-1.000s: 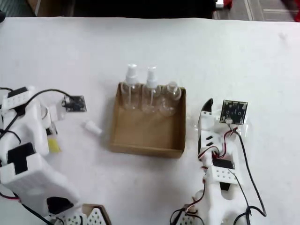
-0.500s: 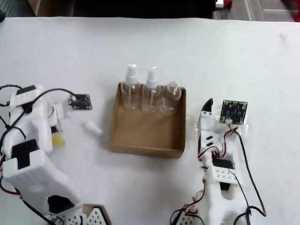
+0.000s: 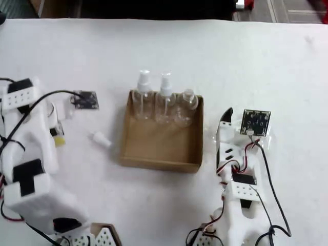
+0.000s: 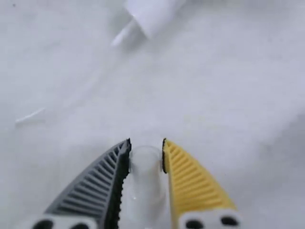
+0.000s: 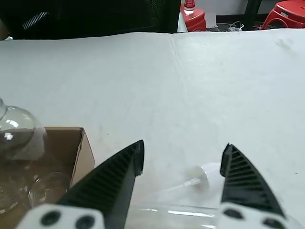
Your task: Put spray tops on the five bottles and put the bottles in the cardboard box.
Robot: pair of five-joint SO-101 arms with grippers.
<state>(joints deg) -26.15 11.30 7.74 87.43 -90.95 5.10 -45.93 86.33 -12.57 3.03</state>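
The cardboard box (image 3: pixel 161 148) sits mid-table. Along its far wall stand two clear bottles with spray tops (image 3: pixel 144 100) and a third clear bottle (image 3: pixel 187 107) that looks bare at the neck. My left gripper (image 4: pixel 145 148) is shut on the neck of a clear bottle (image 4: pixel 143 174), held at the table's left (image 3: pixel 57 130). A loose white spray top (image 3: pixel 100 138) (image 4: pixel 150 14) lies between it and the box. My right gripper (image 5: pixel 183 150) stands open beside the box's right wall (image 3: pixel 229 120), above a clear bottle (image 5: pixel 176 214) lying flat, with another spray top (image 5: pixel 207 171) just beyond.
The table is covered in white cloth (image 3: pixel 230 56), with open room behind the box. Dark chairs and red stools (image 5: pixel 286 14) stand past the far edge. A small cardboard piece (image 3: pixel 110 233) lies at the front edge near the left arm's base.
My left arm has moved toward the far side of the table with the bottle in its gripper. The right arm and the box contents have not moved.
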